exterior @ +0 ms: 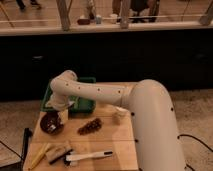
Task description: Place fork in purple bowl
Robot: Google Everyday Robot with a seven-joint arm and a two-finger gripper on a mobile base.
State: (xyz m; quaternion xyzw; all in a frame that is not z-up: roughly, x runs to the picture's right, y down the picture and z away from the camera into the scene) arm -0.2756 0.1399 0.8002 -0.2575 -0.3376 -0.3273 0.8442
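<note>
A big white robot arm (100,92) reaches across a wooden table (116,146). The arm is smooth and round like a fat pipe, with tiny dark dots along it. It bends at a round elbow on the left and then points down.

At its end is the gripper (62,115). It hangs low over the table, right at the back edge of the purple bowl (49,123). I cannot tell if the gripper is spread or pressed together, or if it is pinching something. I cannot make out the fork.

The purple bowl is small, round, dark and a bit shiny. It sits near the left edge of the table, just in front of the green tray (82,105). The tray is flat with straight sides and square corners, and the arm hides part of it.

A brown bumpy lump (90,126) lies in the middle of the table, near the bowl but not touching it. A small pale cup (119,116) stands to its right. At the front edge are a long yellow thing (38,156), a tan soft-looking block (58,149), and a brush with a white handle (89,156).

The table top is light wood with planks. The floor (197,110) is grey and speckled.
</note>
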